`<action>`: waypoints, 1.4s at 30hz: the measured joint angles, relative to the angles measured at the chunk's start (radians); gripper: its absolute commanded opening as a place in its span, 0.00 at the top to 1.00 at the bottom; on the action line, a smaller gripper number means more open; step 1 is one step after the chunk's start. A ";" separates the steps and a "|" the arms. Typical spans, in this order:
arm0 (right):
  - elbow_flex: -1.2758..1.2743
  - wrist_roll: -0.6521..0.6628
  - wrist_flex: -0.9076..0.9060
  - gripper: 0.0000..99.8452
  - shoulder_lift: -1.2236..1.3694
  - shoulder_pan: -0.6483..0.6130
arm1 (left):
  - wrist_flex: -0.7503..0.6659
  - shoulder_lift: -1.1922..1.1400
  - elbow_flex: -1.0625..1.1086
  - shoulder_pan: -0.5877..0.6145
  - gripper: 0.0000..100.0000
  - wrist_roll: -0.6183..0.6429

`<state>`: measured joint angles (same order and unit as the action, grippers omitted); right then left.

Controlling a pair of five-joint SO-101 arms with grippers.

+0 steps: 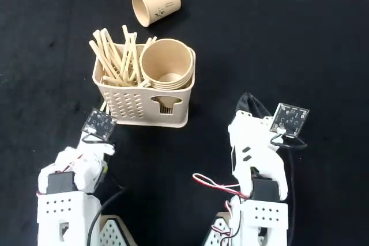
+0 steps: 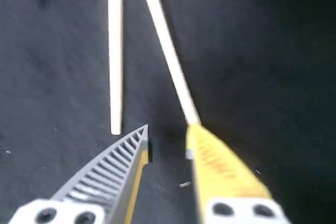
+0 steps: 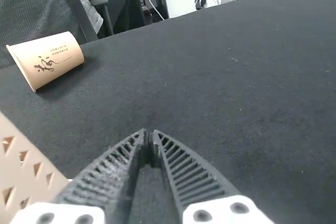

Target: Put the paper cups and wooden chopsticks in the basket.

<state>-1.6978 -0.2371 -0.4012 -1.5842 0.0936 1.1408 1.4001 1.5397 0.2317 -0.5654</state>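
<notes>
Both arms sit folded low over the black table point(image 1: 300, 44). Left gripper point(image 2: 167, 135) hangs parted and empty above two loose chopsticks point(image 2: 115, 51) near the basket point(image 1: 144, 110), one meeting its yellow finger point(image 2: 210, 156). Right gripper point(image 3: 149, 139) is clenched, empty. One paper cup point(image 1: 155, 5) lies tipped beyond the basket, which holds stacked cups point(image 1: 167, 64) and more sticks point(image 1: 115, 56).

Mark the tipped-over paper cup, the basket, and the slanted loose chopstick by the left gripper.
Tan paper cup lying on its side point(image 1: 155, 5): high view, mid side wall.
Beige perforated plastic basket point(image 1: 131, 105): high view, front wall.
Slanted pale wooden chopstick point(image 2: 169, 51): left wrist view, mid-shaft.
</notes>
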 measured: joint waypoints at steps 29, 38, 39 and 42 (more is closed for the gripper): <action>0.000 0.000 0.000 0.98 0.000 0.000 | -0.081 -0.509 -0.315 -0.040 0.78 0.250; 0.034 0.000 -0.074 0.91 -0.006 0.000 | -0.072 -0.592 -0.350 0.029 0.78 0.258; 0.072 0.000 -0.121 0.89 -0.006 -0.005 | -0.061 -0.571 -0.350 0.046 0.78 0.256; 0.239 0.000 -0.321 0.87 -0.006 -0.071 | -0.044 -0.479 -0.348 0.094 0.78 0.288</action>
<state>-1.4584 -0.2371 -0.7219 -1.5904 0.0230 1.0963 0.9214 1.1914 0.3253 -0.2770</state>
